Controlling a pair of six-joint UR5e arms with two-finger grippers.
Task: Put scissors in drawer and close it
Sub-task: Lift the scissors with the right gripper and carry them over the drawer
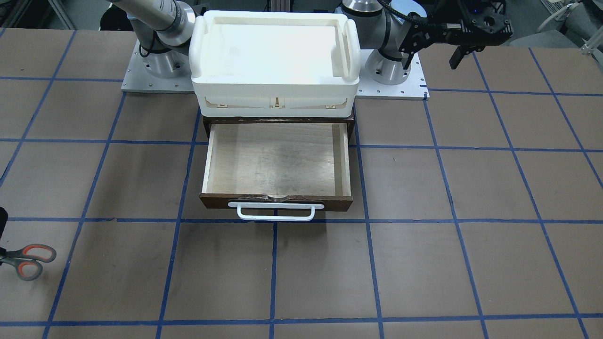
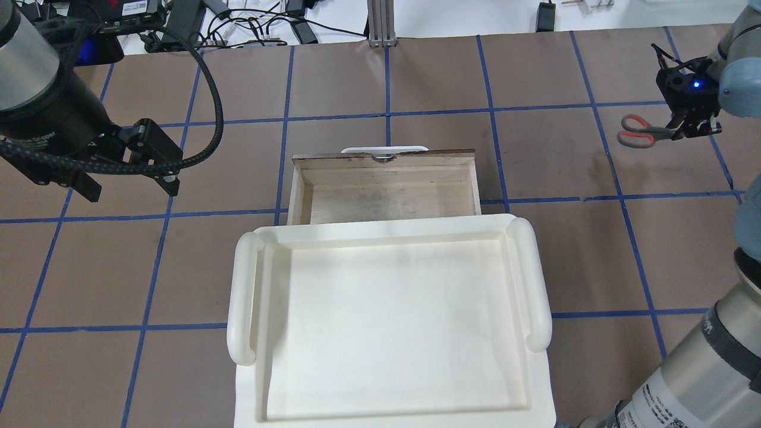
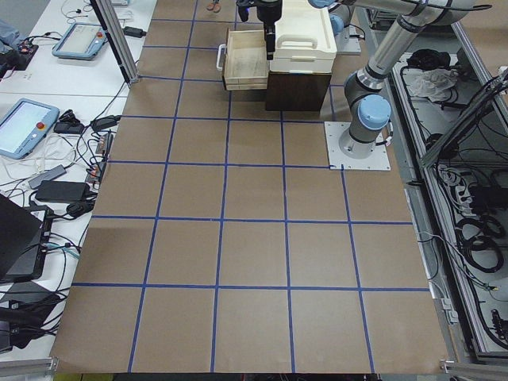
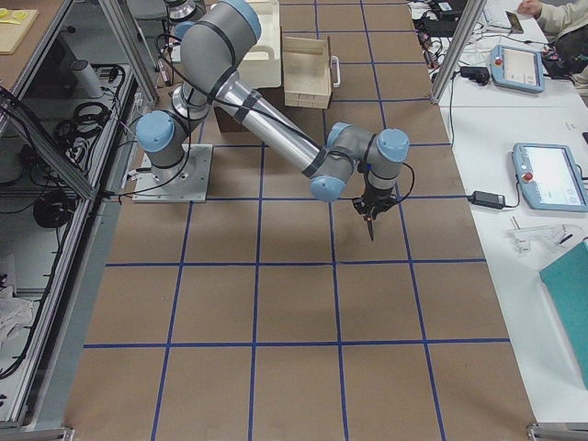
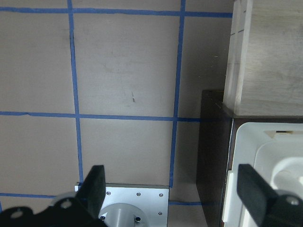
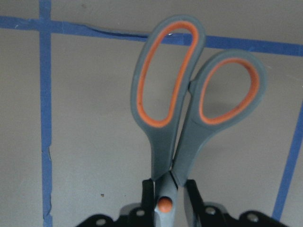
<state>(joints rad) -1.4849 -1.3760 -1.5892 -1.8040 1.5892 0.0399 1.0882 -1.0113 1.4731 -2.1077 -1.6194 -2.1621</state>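
Note:
The scissors (image 6: 175,118), with grey handles lined in orange, are at the far right of the overhead view (image 2: 639,131) and at the left edge of the front-facing view (image 1: 28,261). My right gripper (image 6: 168,189) is shut on the scissors at the pivot, low over the table; it also shows overhead (image 2: 684,128). I cannot tell whether the handles touch the table. The drawer (image 1: 278,200) stands pulled open, its pale interior (image 2: 386,190) bare and its white bar handle (image 1: 275,212) in front. My left gripper (image 2: 131,187) is open and empty, hovering left of the drawer.
A white plastic tray (image 2: 386,229) sits on top of the dark cabinet (image 5: 213,156) that holds the drawer. The arm base plates (image 1: 155,80) lie behind it. Brown table surface with blue tape grid lies between the scissors and the drawer.

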